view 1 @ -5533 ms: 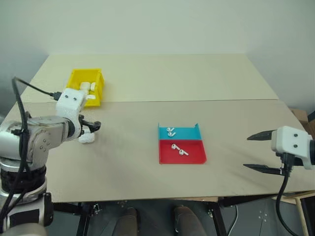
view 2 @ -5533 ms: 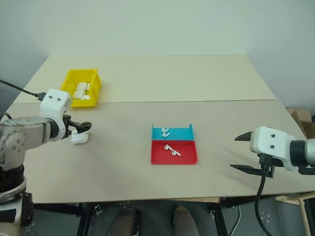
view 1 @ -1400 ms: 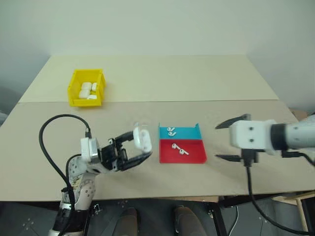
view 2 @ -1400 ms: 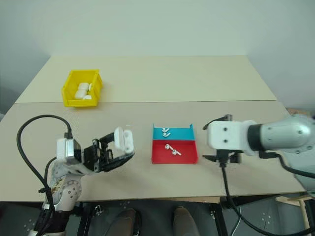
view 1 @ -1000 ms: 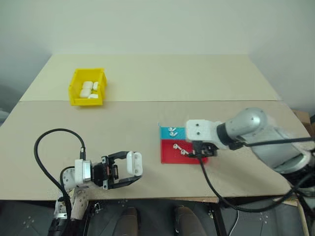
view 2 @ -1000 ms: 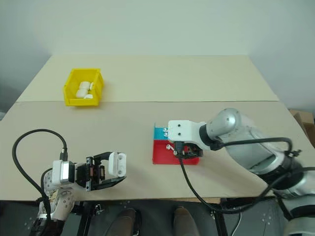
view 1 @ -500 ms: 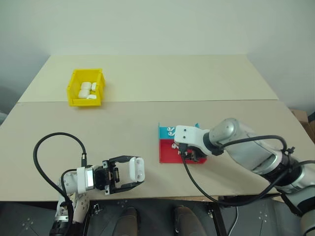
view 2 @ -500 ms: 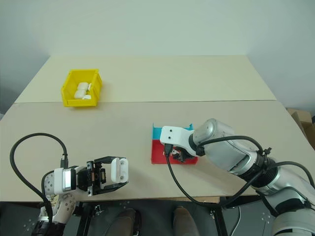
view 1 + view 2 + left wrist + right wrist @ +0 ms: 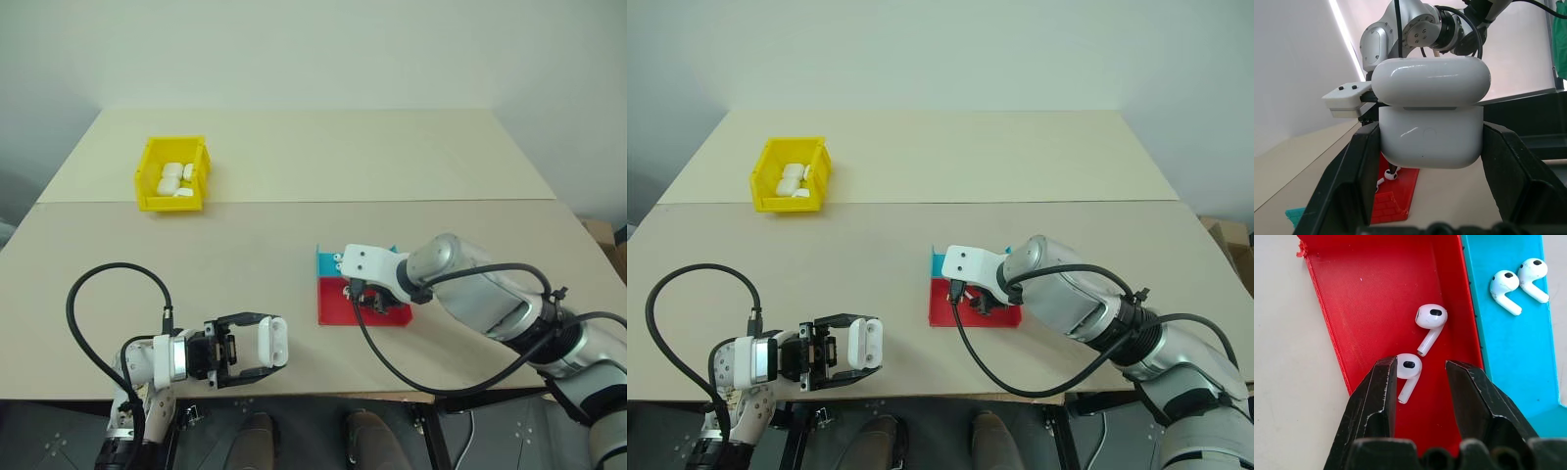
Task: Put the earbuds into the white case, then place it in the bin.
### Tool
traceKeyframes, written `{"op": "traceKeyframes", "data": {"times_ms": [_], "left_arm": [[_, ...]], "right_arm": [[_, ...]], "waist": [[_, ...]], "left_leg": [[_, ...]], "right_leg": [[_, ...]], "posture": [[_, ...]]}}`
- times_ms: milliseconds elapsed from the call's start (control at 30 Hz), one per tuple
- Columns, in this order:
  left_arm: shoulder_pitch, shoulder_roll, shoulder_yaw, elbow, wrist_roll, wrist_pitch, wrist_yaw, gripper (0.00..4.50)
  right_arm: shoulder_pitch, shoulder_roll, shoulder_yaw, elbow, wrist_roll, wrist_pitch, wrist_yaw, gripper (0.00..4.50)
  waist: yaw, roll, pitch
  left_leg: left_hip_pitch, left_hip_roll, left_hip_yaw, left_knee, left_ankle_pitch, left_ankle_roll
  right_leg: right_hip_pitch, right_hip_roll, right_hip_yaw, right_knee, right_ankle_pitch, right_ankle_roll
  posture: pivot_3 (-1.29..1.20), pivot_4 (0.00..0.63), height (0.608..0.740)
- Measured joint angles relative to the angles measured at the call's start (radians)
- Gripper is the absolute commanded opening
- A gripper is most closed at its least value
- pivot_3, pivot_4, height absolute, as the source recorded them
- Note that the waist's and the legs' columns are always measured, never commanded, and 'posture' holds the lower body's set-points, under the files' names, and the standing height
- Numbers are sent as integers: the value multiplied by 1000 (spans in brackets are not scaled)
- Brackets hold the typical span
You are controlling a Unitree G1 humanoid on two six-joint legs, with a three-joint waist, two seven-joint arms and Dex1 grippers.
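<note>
Looking down over the table [image 9: 294, 176], we take the red-and-blue tray [image 9: 333, 305] as our landmark. It sits near the middle of the front board, its blue half toward the far side and its red half toward us.

Our right gripper [image 9: 1420, 382] points down into the red half. Its two black fingers [image 9: 1376, 396] stand apart, not closed on anything. One earbud [image 9: 1406, 372] lies between them on the red floor, its head touching the inner face of one finger, the other finger clear of it. A second earbud [image 9: 1431, 323] lies just beyond the fingertips, also in the red half. Two more earbuds [image 9: 1518, 281] rest side by side in the blue half, across the dividing wall.

Our left gripper [image 9: 263, 345] hangs to the left of the tray, near the table's front edge, pointing toward the tray. It is clamped on the white case [image 9: 1431, 117], one black finger pressed against each side of the lower body. The case sits upright in the grip with its lid [image 9: 1431, 81] wide open, the two earbud wells showing.

The yellow bin [image 9: 172, 174] stands well apart from the tray, off to the far left, with several white pieces inside.
</note>
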Motion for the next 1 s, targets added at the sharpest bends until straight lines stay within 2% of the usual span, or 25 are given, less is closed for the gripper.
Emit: {"op": "traceKeyframes", "data": {"times_ms": [1000], "left_arm": [[-3,3,-6,34,31,-50,10,2764]], "right_arm": [[2,7,32,27,-2,-10,-8,1973]], "waist": [[-1,0,0]], "left_leg": [[0,0,0,0,0,0]], "right_leg": [[0,0,0,0,0,0]], "posture": [[0,150,740]]}}
